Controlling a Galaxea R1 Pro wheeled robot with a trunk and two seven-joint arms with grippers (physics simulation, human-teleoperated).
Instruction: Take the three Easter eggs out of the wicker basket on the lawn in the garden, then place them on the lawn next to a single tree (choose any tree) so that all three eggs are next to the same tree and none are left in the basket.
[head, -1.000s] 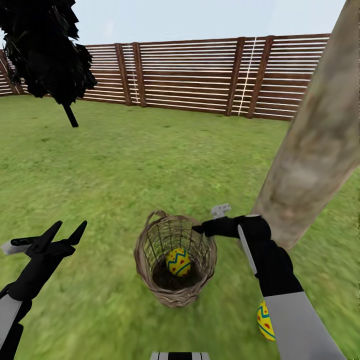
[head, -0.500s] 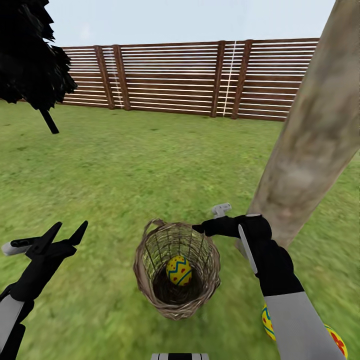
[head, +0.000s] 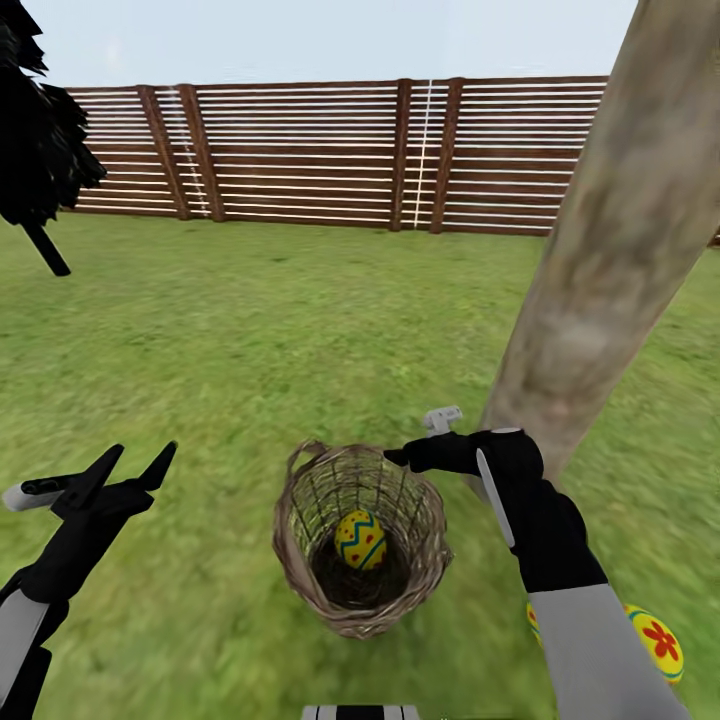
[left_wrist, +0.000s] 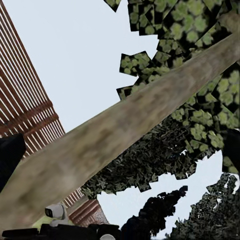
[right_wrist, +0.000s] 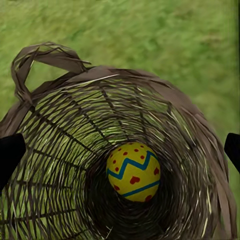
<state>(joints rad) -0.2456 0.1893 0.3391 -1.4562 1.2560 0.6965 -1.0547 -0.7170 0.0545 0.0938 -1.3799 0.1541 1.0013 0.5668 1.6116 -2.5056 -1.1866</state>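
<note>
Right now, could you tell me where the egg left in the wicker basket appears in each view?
Head view: the egg lies at the bottom of the wicker basket, low centre.
Right wrist view: the egg lies deep inside the basket.
Left wrist view: not in it.
Shared landmark: the basket's loop handle.

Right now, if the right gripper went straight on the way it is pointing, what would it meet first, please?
Probably the Easter egg at the bottom of the wicker basket. The right gripper hangs above the basket's rim, and its wrist view looks down the opening, egg near centre. Depth is unclear.
</note>
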